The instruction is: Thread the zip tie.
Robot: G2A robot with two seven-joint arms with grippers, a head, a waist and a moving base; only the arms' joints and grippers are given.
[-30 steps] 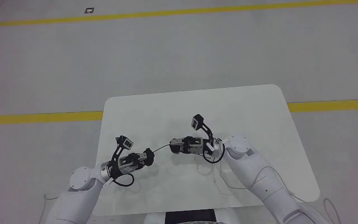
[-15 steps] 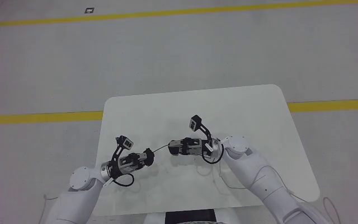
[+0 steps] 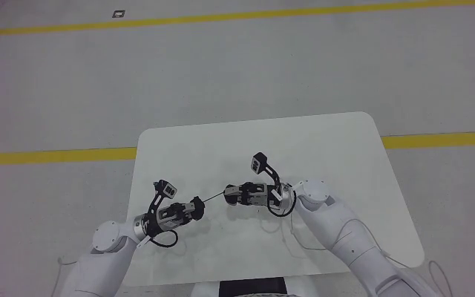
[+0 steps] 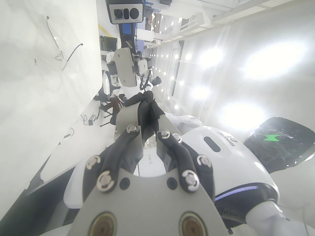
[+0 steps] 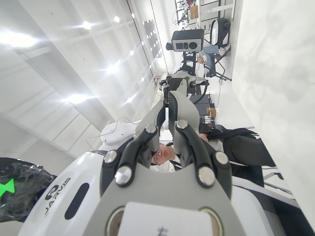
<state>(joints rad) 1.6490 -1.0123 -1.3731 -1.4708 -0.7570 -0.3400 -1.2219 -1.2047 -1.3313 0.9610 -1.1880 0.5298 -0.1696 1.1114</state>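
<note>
Both arms are low over the near half of the table (image 3: 334, 148), grippers tip to tip with a short gap between them.

Zip tie (image 3: 214, 197): I see it as a thin dark line in the air across that gap. It's above the table, not lying on it. It slopes slightly, with the end at the right gripper farther from the robot.

Left gripper (image 3: 198, 207): claw together, clamped on the near end of the zip tie. From its wrist cam, the fingertips (image 4: 140, 100) are wrapped in dark material and pressed together. I can't make out the tie itself between them from there.

Right gripper (image 3: 229, 194): claw together too, on the far end of the zip tie. Its wrist cam shows the two fingers meeting at the tip, with the ribbed pad (image 5: 173, 104) facing inward. The tie is too thin to pick out in that view.


The table is white with rounded corners. A yellow floor line (image 3: 67, 156) runs behind it.
</note>
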